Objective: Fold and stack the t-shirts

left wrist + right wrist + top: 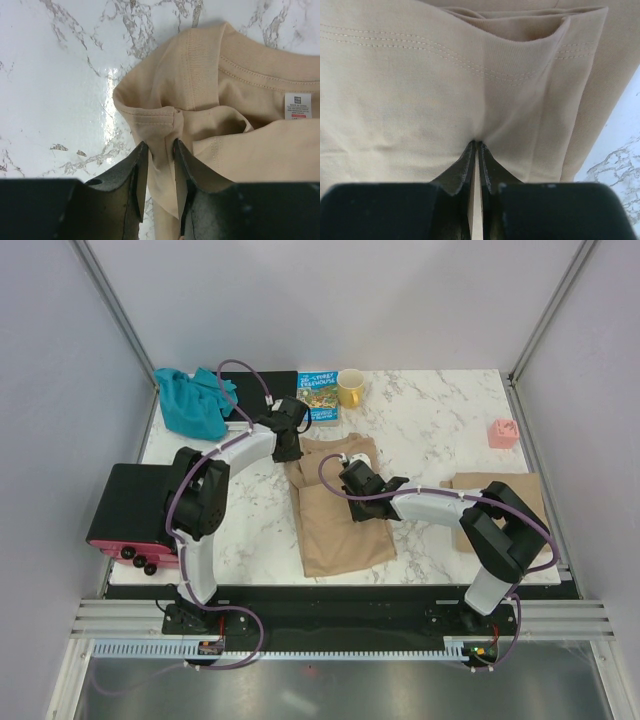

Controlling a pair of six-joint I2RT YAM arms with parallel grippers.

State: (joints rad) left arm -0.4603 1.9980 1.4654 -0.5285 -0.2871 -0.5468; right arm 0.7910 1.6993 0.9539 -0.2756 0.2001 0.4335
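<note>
One t-shirt [335, 530] in right end effector [160, 146] [476, 144]

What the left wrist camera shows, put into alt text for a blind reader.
The left arm's jaws are parted over a fold of the tan t-shirt beside its collar. White marbled table shows at left, a neck label at right.

Left end effector [160, 145] and right end effector [476, 142] matte black — arms [245, 445] white-linked, black-jointed, purple-cabled.

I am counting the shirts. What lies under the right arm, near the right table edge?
A folded tan shirt lies flat on the table there. The right arm covers its middle, so whether it is one shirt or a stack cannot be told.
</note>
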